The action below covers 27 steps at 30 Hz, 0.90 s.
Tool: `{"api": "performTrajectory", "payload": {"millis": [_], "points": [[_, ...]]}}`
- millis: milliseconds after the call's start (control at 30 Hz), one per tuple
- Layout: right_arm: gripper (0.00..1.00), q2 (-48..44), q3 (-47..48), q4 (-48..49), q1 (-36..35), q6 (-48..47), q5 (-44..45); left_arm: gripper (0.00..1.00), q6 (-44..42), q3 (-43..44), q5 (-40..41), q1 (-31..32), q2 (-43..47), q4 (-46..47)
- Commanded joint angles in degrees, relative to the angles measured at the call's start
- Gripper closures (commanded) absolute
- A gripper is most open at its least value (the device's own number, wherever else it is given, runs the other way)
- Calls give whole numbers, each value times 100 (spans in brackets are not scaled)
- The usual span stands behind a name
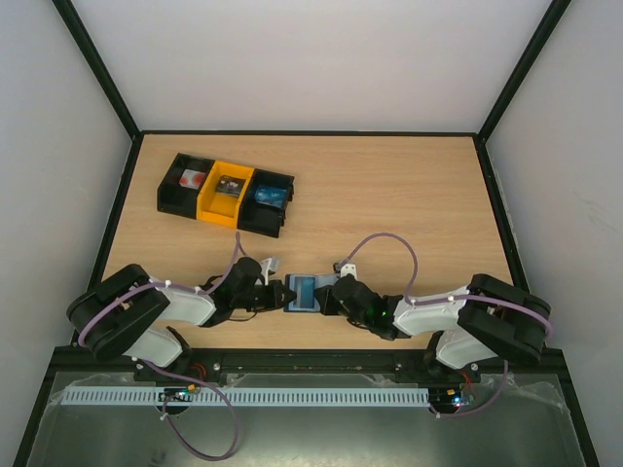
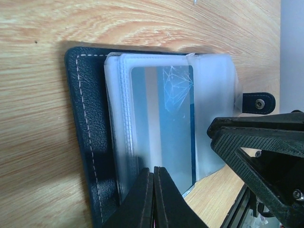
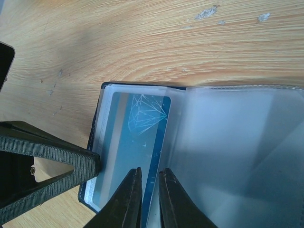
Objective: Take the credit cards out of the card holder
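The card holder (image 1: 304, 292) lies open on the wooden table between my two grippers, its black stitched cover (image 2: 88, 118) under a stack of clear plastic sleeves (image 3: 237, 152). A bright blue credit card (image 3: 137, 137) with a white diamond drawing sits in the top sleeve (image 2: 164, 123); its darker right edge shows bare. My left gripper (image 2: 153, 170) is shut, its tips resting on the sleeve over the card. My right gripper (image 3: 149, 173) comes from the opposite side, its jaws a narrow gap apart with the card's bare edge strip between them. Whether they pinch it I cannot tell.
A row of small bins stands at the back left: black (image 1: 183, 183), yellow (image 1: 226, 190), black (image 1: 268, 199), each with small items. The holder's snap strap (image 2: 259, 102) sticks out on one side. Black frame rails edge the table.
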<state>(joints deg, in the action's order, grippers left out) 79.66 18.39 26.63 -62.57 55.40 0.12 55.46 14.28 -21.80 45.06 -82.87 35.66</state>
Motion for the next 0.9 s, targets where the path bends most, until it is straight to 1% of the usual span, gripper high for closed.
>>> {"api": "performTrajectory", "payload": {"millis": [0, 400, 800, 867], "points": [[88, 152, 7, 177, 38, 50, 51, 97, -150, 103, 100, 52, 56, -174], [90, 511, -37, 531, 108, 163, -173, 97, -211, 134, 201, 89, 189, -407], [91, 495, -42, 582, 119, 221, -214, 97, -176, 89, 209, 188, 81, -364], [91, 474, -36, 580, 122, 234, -227, 94, -160, 97, 211, 196, 208, -416]]}}
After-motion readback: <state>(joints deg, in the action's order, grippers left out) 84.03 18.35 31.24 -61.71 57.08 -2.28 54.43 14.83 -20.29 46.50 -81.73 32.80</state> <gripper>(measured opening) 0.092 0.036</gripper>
